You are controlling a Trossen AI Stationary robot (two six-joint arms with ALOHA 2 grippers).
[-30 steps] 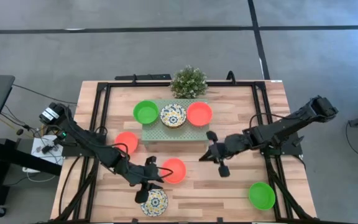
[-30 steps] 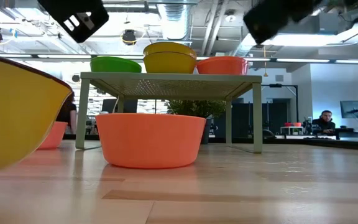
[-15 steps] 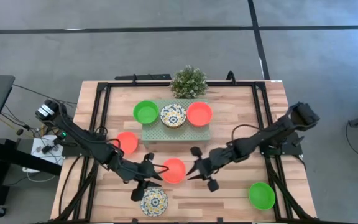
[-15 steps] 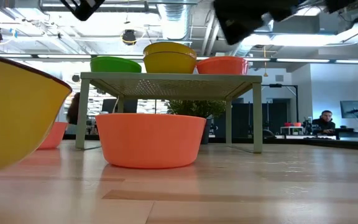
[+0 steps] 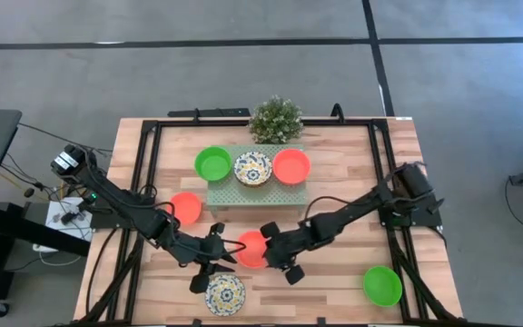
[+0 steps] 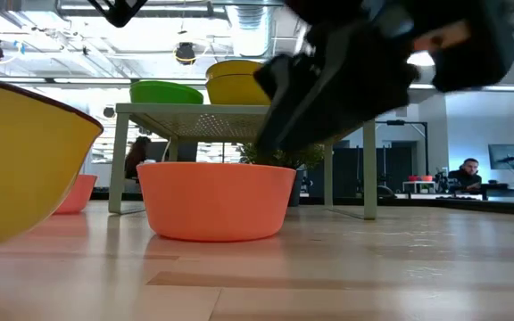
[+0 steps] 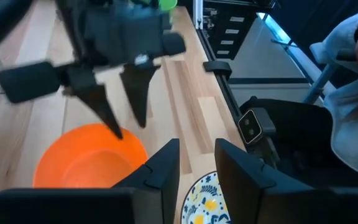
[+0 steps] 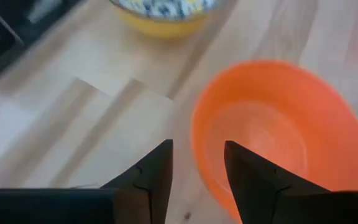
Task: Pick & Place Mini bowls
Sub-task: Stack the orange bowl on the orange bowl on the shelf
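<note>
The right gripper [image 5: 278, 255] hangs at the rim of the orange bowl [image 5: 253, 248]. Its fingers are spread and hold nothing. From my station, the wrist view puts that bowl [image 8: 278, 140] just ahead of the right fingers [image 8: 151, 171], one finger lined up near the rim and the other over bare wood. The bowl is round, so no long axis governs the approach. I judge that only the rim's position between the fingers matters.

The left gripper [image 5: 212, 263] sits just on the bowl's other side, fingers parted and empty, between the orange bowl and the patterned bowl [image 5: 225, 293]. The left arm is farther off. The right one faces the rim squarely, with its fingers [image 7: 118, 102] reaching down at the bowl's edge in the left wrist view.

Four more bowls sit on the platform [image 5: 257, 193], well beyond both grippers. I can read no label or writing anywhere.
</note>
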